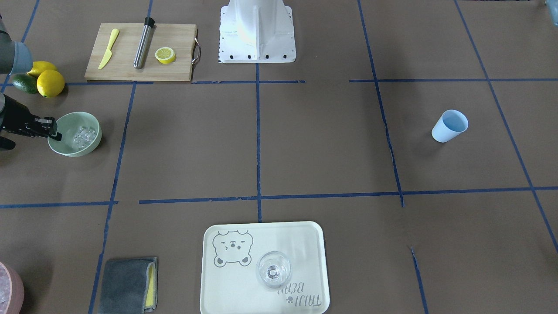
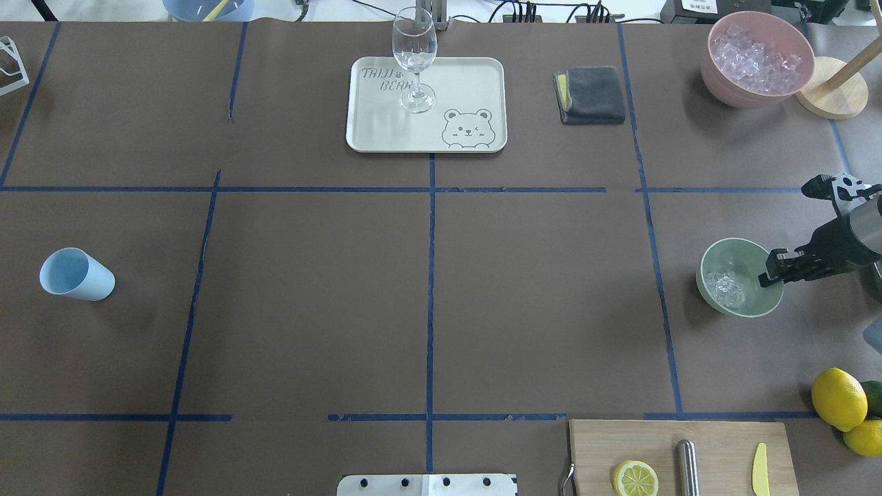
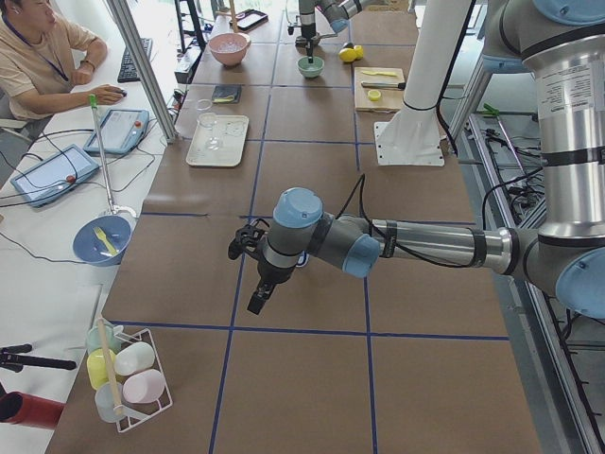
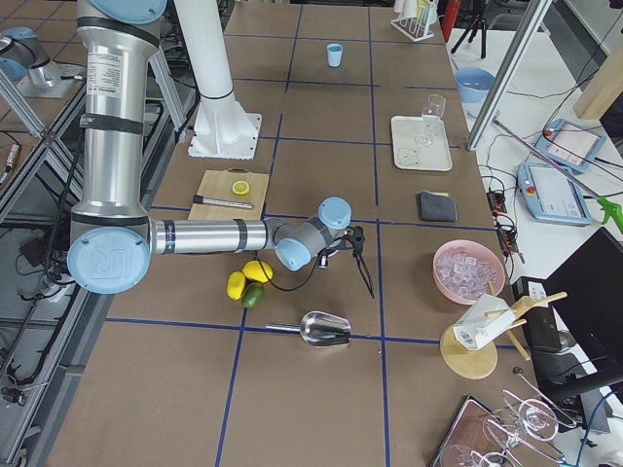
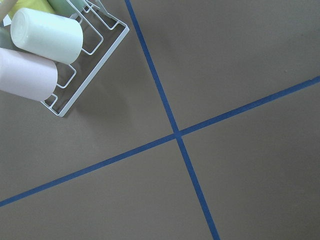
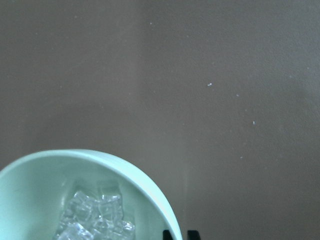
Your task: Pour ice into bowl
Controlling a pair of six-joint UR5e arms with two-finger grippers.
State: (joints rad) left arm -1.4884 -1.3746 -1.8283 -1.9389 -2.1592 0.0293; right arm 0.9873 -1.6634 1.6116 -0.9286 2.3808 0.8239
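At the bottom edge of the overhead view, nearest the robot, a pale wooden cutting board [image 2: 716,441] carries a cut lemon half [image 2: 634,478], a steel cylinder [image 2: 686,468] and a yellow plastic knife [image 2: 760,470].

Higher up, at the right of the frame, the round, pale mint-green matte bowl [image 2: 730,253] sits on the brown worktop [image 2: 537,296]. The small heap of clear ice cubes [image 2: 725,286] lies low inside it, so the pour looks done. The right hand [image 2: 766,275] reaches in from the right edge, its 2 fingers close together at the bowl's right rim. In the right wrist view the rim runs towards the narrow gap between their tips, but I cannot tell whether they pinch it.

The bowl looks stiff, light and smooth. The rim is its only real hold, and a 1-sided pinch there may let it tip. The cubes are loose and slippery and would slide at any tilt.

At far left, well apart, stands a light blue plastic cup [image 2: 72,275]. The left hand [image 3: 257,301] shows only in the left side view, so I cannot tell how far open it is.

Along the top lie a cream bear-print tray [image 2: 386,131] bearing a clear wine glass [image 2: 414,48], a folded grey cloth [image 2: 596,93] and a pink bowl [image 2: 723,86] of ice.
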